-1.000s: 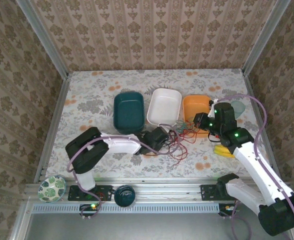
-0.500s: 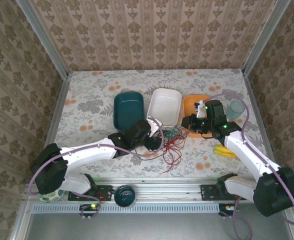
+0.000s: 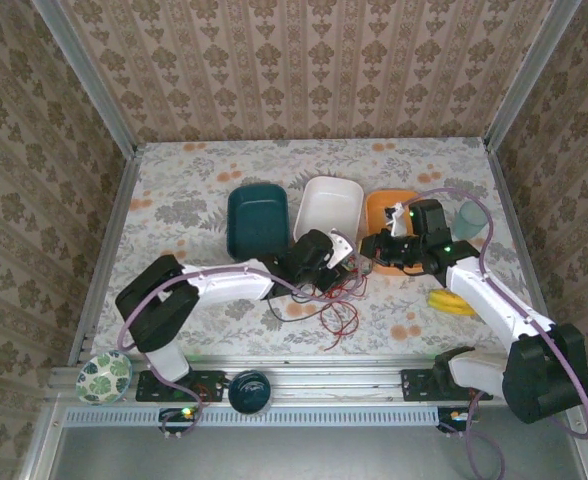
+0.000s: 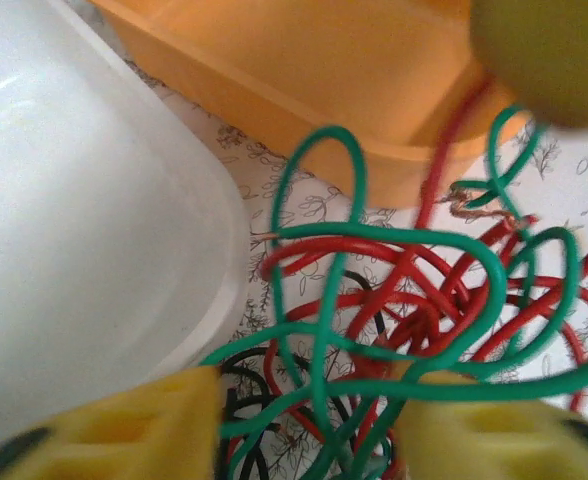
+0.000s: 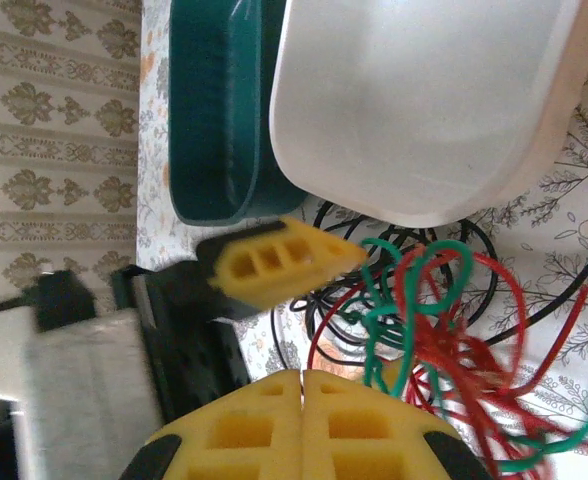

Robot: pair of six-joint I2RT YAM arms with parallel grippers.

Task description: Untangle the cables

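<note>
Straddling the tangled red, green and black cables [image 4: 394, 236] with the left gripper [image 4: 309, 430], jaws spread apart, on the bench [image 3: 194, 190] just beside the white tub [image 4: 94, 220] and orange tub [image 4: 304, 60]. Holding the right gripper [image 5: 302, 400] pressed closed nearby, possibly pinching a red strand.

Walls [image 3: 304, 70]: beige damask wallpaper at 9, 12 and 3 o'clock. Table [image 3: 184, 180]: floral-print covering, centre. Aluminium rail [image 3: 324, 372] along the 6 o'clock edge.
</note>
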